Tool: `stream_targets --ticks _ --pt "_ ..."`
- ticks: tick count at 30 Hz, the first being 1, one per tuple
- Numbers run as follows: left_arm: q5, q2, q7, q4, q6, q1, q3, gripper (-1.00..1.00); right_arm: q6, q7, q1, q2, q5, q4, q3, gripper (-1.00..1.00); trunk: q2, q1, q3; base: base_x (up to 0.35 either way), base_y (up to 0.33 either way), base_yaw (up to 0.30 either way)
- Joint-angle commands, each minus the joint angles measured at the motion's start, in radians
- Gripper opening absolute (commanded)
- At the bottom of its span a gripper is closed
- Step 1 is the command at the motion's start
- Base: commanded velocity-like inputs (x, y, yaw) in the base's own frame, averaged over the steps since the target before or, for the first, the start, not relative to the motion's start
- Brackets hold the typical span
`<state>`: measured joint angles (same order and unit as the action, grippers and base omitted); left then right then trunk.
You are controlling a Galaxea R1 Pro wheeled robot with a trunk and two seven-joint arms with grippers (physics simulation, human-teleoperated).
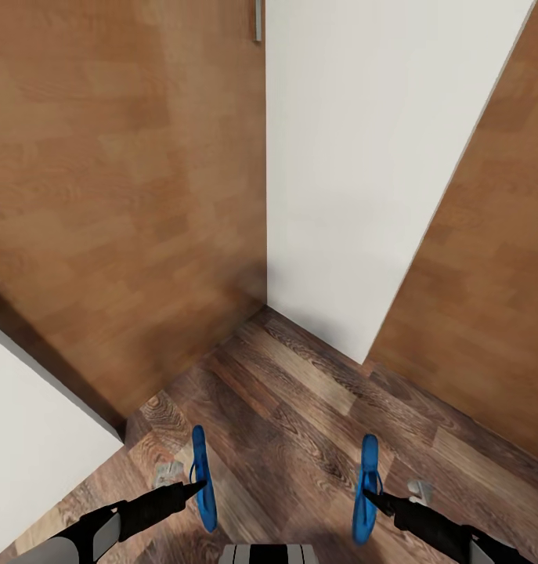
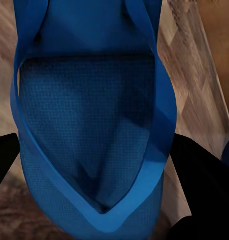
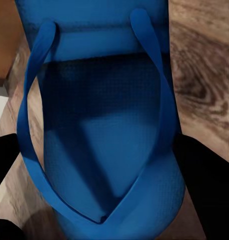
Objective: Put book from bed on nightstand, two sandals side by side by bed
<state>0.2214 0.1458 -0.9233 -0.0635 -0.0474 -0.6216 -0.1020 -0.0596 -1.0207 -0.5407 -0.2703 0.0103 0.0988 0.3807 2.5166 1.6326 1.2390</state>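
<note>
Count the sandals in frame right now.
2. One sandal is held edge-up by the left gripper; the other sandal is held by the right gripper, both above the wood floor.

Both arms are matte black near the ends and change to light grey shells further back. The left claw (image 1: 196, 487) and right claw (image 1: 368, 492) have slim black tapering fingers. A grey-white trunk part (image 1: 267, 553) sits between them.

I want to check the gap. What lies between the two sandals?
Head view: between the left sandal and the right sandal, only bare wood floor; at the bottom edge, a grey part of the robot.
</note>
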Motion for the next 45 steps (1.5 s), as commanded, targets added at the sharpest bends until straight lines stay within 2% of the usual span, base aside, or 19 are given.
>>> stream_targets --ticks 1,18,23,27,36,45 --pt "-0.004 0.000 -0.004 0.001 -0.005 0.000 -0.007 -1.00 -0.006 0.006 0.000 0.000 0.001 -0.003 -0.002 -1.00 0.000 -0.001 -0.003 0.000 0.000 0.000" --pt "-0.004 -0.015 0.035 0.001 -0.005 0.000 -0.005 -1.00 -0.006 0.013 0.000 0.000 -0.001 -0.005 -0.003 -1.00 -0.004 -0.008 -0.069 0.000 0.000 0.000" --pt "-0.004 -0.030 0.113 0.003 0.003 0.000 -0.005 -1.00 -0.006 0.013 -0.001 0.000 -0.001 -0.005 -0.003 -1.00 -0.005 -0.011 -0.088 0.000 0.000 0.000" --pt "-0.003 -0.040 0.140 0.031 0.041 0.000 -0.005 -1.00 -0.006 0.013 0.000 0.000 -0.002 -0.005 -0.003 -1.00 -0.006 -0.012 -0.104 0.000 0.000 0.000" --pt "-0.002 -0.042 0.149 0.043 0.068 0.034 -0.005 -1.00 -0.006 0.013 0.000 0.000 -0.003 -0.006 -0.003 -1.00 -0.008 -0.016 -0.139 0.000 0.000 0.000" --pt "-0.002 -0.043 0.159 0.044 0.069 0.039 -0.005 -1.00 -0.006 0.013 0.000 0.000 -0.003 -0.006 -0.003 -1.00 -0.010 -0.020 -0.173 0.000 0.000 0.000"
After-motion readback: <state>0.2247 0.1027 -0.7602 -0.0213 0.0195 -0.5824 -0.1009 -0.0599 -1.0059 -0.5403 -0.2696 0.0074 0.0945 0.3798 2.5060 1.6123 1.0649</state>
